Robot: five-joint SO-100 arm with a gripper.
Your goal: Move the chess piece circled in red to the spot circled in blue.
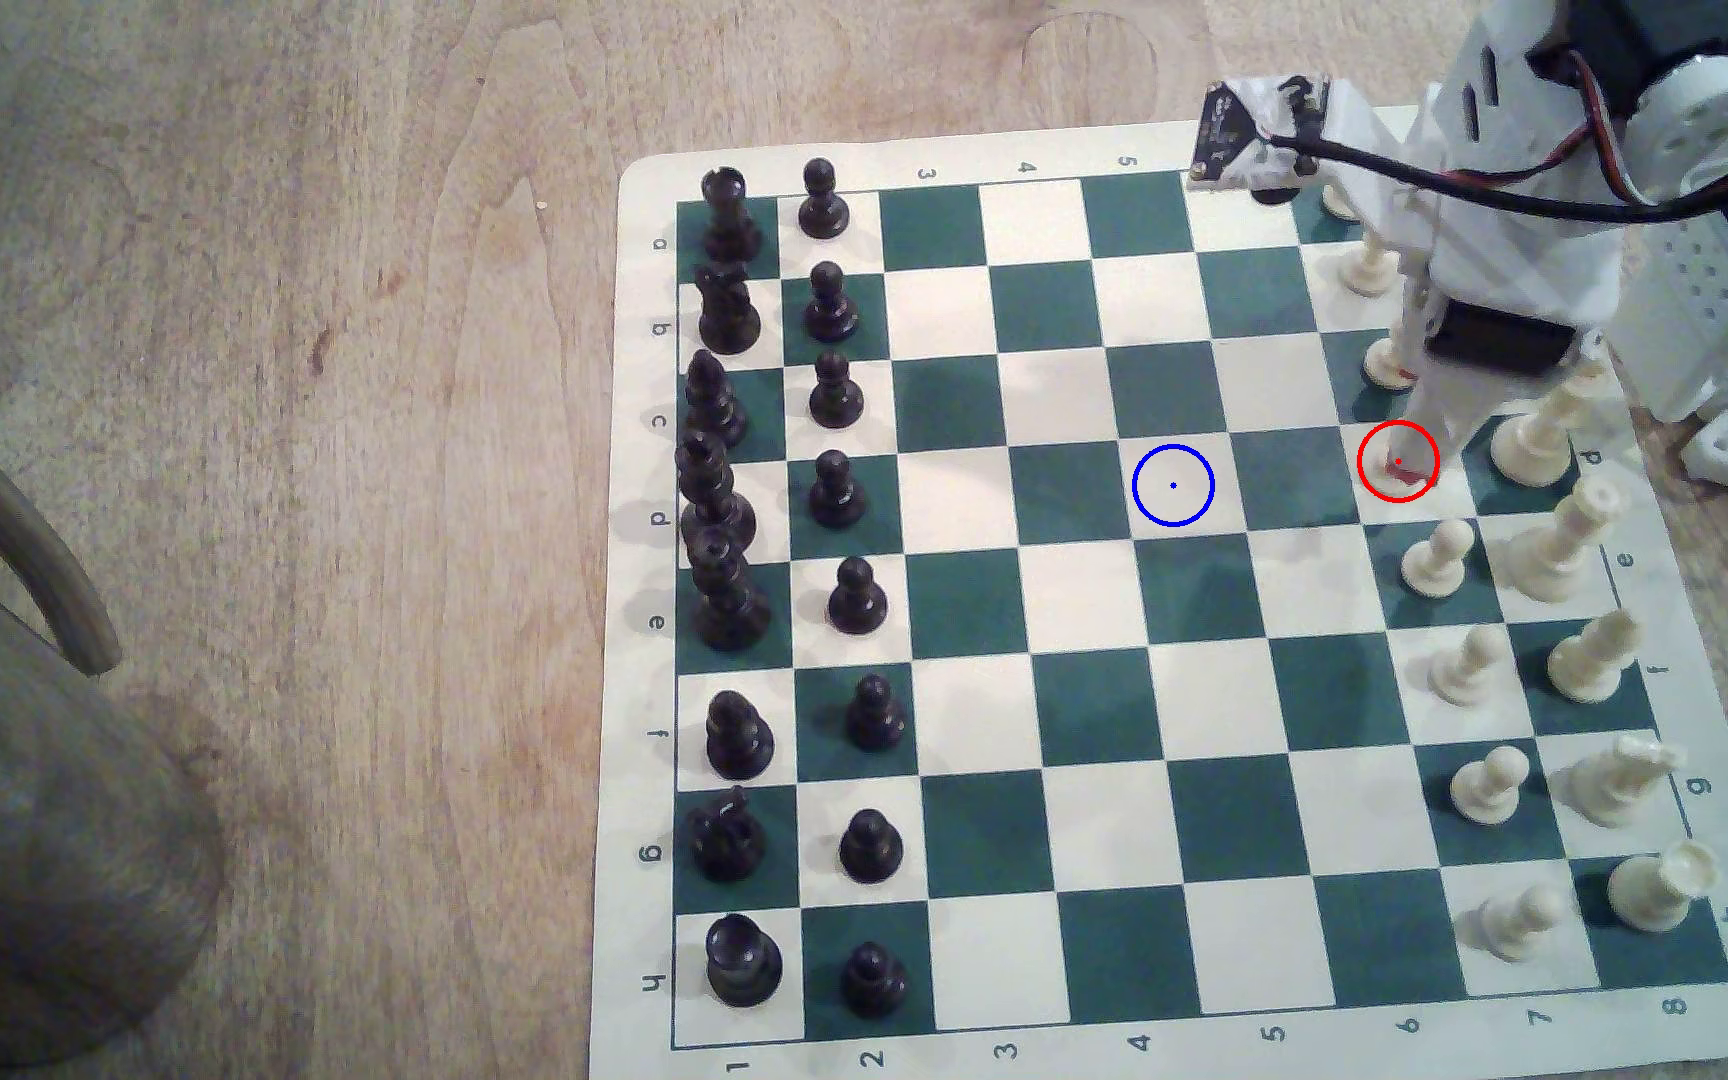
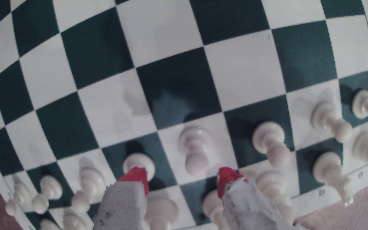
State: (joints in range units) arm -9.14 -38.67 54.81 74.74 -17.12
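Tool [image 2: 181, 177] poised with red-tipped fingers [image 2: 135, 175] apart either side of the cream pawn [image 2: 195, 150], which stands ungrasped on its red-ringed square at the exterior view's right; blue-ringed square [image 1: 1173, 485], mid-board, awaits — grasp, carry and placing all remain.

You see a light brown wooden table [image 1: 268, 415] with wavy grain lines. The green and white chess mat [image 1: 631, 519] lies on it. Left of the mat stands a shiny metal jug with a curved handle.
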